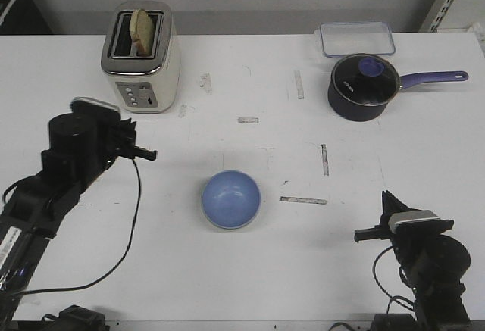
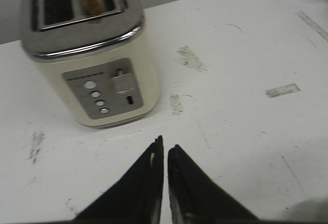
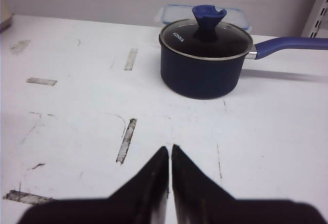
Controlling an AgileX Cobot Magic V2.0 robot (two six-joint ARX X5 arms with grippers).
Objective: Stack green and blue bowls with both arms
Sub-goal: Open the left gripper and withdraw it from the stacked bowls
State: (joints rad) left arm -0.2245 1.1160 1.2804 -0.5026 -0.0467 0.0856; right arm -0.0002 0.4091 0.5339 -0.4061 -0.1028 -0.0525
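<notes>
The blue bowl [image 1: 231, 199] sits upright at the middle of the white table [image 1: 303, 270]. A thin pale greenish rim shows round its near edge, so it seems to rest inside the green bowl [image 1: 227, 226]; the rest of the green bowl is hidden. My left gripper [image 1: 126, 126] is shut and empty, raised at the left and facing the toaster; its tips [image 2: 165, 144] nearly touch. My right gripper [image 1: 387, 196] is shut and empty, low at the near right and right of the bowl; it shows in the right wrist view too [image 3: 170, 148].
A cream toaster [image 1: 142, 57] with toast stands at the back left. A dark purple lidded saucepan [image 1: 364, 86] stands at the back right, its handle pointing right, with a clear lidded box [image 1: 356, 40] behind it. Tape marks dot the table.
</notes>
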